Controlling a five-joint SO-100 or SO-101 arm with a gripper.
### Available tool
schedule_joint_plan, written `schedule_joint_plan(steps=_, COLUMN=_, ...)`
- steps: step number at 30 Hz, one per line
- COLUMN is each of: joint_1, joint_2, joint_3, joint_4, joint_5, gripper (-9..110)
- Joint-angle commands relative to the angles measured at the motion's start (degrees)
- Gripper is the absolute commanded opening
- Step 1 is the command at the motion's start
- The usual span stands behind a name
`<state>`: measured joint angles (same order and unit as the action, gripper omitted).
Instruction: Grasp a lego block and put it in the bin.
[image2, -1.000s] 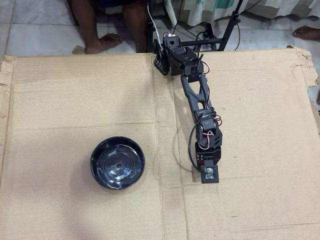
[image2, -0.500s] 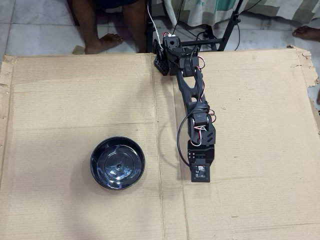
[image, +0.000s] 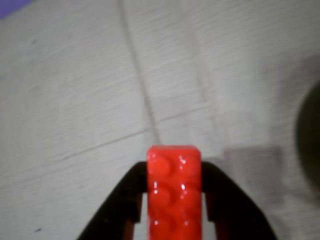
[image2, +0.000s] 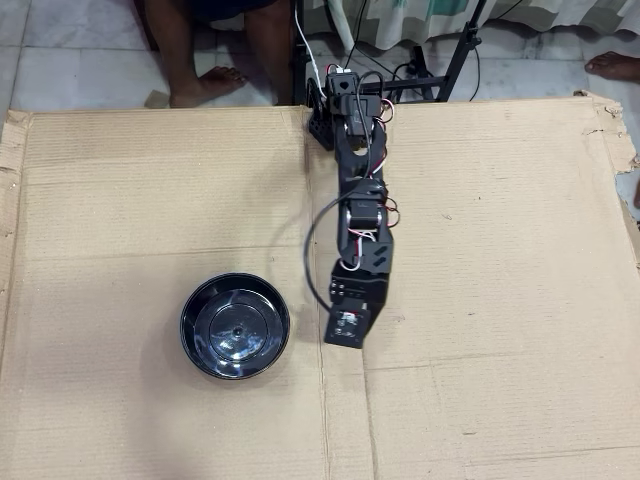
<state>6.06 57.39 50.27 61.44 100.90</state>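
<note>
We have the red brick (image: 174, 192) pinched between the two black fingers of the gripper (image: 174, 200), which is closed snugly on its long sides with the studded face toward the wrist camera. In the wrist view the brick hangs over bare cardboard (image: 75, 90), and a dark curved edge at the right border is probably the bowl (image: 309, 130), though it is too blurred for us to be sure. From above, the brick itself is hidden under the arm (image2: 352, 250); the bowl (image2: 235, 325) sits on the cardboard (image2: 120, 200) to the left of the arm's tip in that view, near but clearly apart from it. We judge that we are in the carrying stage, with the drop not yet due. To do it well, we should keep the squeeze steady, swing sideways toward the bowl at a height that clears its raised rim, and let go only when the brick is over the flat middle, low enough that it will not bounce out.
</note>
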Motion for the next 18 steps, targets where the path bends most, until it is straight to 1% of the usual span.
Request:
schedule_joint_plan(steps=1, joint_1=2.7, joint_2=4.7, joint_3=-1.1, joint_4=0.0, joint_5=0.2, gripper=2)
schedule_joint_plan(steps=18, joint_1=17.2, joint_2=5.4, joint_3=-2.0, joint_4=-0.5, joint_5=0.3, gripper=2)
